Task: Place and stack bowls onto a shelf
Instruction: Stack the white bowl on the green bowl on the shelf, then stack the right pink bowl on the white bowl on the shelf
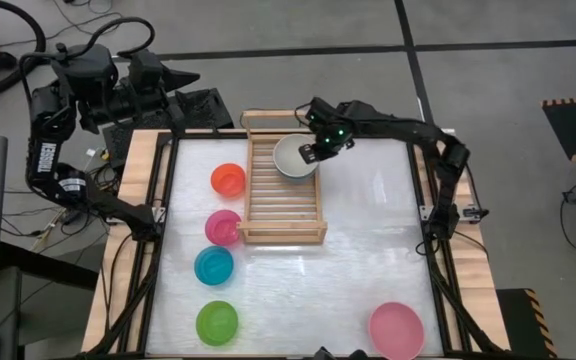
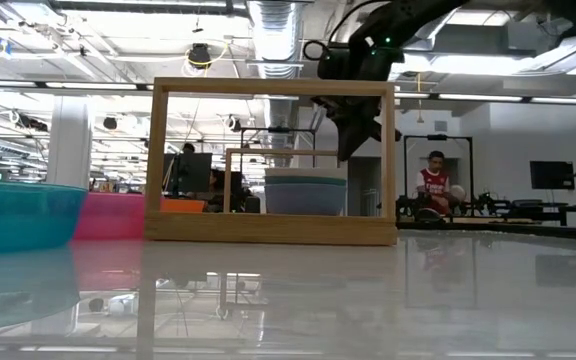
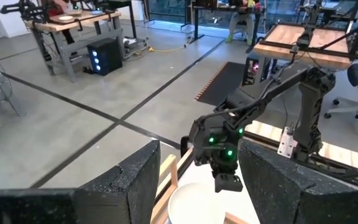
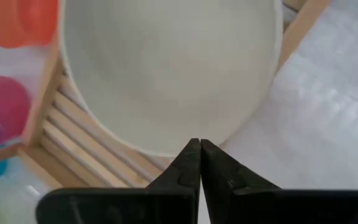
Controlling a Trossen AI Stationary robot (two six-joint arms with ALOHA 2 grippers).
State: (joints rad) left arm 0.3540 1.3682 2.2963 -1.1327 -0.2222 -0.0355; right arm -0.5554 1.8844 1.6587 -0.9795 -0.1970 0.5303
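White tabletop point(image 1: 348, 250): five loose bowls; shelf point(image 1: 284, 190) holds stack; right claw point(image 1: 311, 152) clenched, empty.

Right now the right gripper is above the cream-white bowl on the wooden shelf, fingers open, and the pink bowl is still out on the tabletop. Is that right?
One detail is wrong: the fingers are shut, not open. The right wrist view shows the right gripper with its two fingertips pressed together just off the rim of the cream-white bowl. The rest holds: the bowl sits on the shelf and the pink bowl lies on the tabletop.
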